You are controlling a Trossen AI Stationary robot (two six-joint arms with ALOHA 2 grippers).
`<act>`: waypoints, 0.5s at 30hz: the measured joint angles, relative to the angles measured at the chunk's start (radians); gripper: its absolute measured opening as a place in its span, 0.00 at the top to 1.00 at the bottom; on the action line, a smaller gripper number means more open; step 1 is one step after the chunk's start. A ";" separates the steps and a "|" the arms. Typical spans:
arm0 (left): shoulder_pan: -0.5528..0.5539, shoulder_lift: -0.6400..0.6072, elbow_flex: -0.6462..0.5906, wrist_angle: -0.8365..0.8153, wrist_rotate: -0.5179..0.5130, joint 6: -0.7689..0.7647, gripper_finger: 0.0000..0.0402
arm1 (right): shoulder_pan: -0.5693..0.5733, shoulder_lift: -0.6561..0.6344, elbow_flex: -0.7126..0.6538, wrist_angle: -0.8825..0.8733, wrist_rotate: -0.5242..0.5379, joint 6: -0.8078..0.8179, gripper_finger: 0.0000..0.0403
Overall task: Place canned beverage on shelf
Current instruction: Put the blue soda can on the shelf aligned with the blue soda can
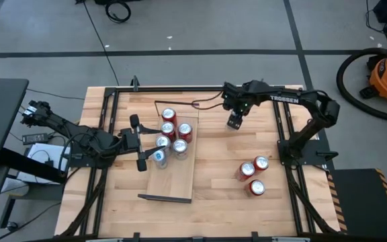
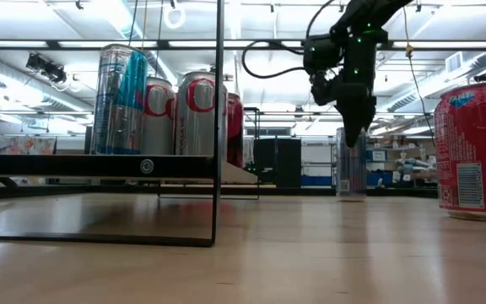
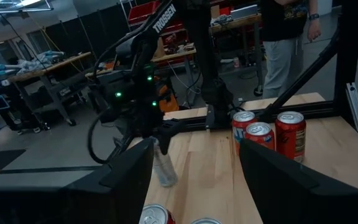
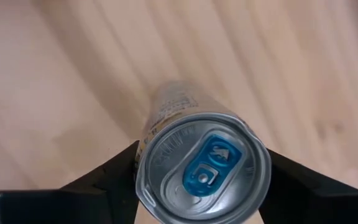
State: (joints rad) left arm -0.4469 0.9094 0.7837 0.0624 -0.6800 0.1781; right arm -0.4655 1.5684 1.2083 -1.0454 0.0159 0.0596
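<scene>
Can (image 4: 201, 168) between right gripper (image 4: 199, 180) fingers — perhaps gripped

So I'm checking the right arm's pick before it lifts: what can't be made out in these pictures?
- High view: the silver can is hidden under the right gripper.
- Right wrist view: the silver can fills the gap between the fingers; actual contact cannot be told.
- Low view: the can's upper part is hidden by the gripper.
- Left wrist view: the shelf cans are cut off by the picture's edge, between the left gripper's open fingers.
</scene>
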 joint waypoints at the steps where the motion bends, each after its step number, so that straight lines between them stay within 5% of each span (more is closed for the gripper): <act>1: 0.000 0.000 0.000 0.000 0.000 0.000 0.38 | 0.020 0.000 0.000 0.001 -0.008 0.031 0.35; 15: 0.022 0.000 0.000 0.001 0.000 -0.001 0.38 | 0.366 0.001 0.012 0.102 -0.065 0.271 0.35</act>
State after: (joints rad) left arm -0.4251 0.9092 0.7837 0.0631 -0.6797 0.1773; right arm -0.0992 1.5692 1.2202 -0.9434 -0.0489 0.3303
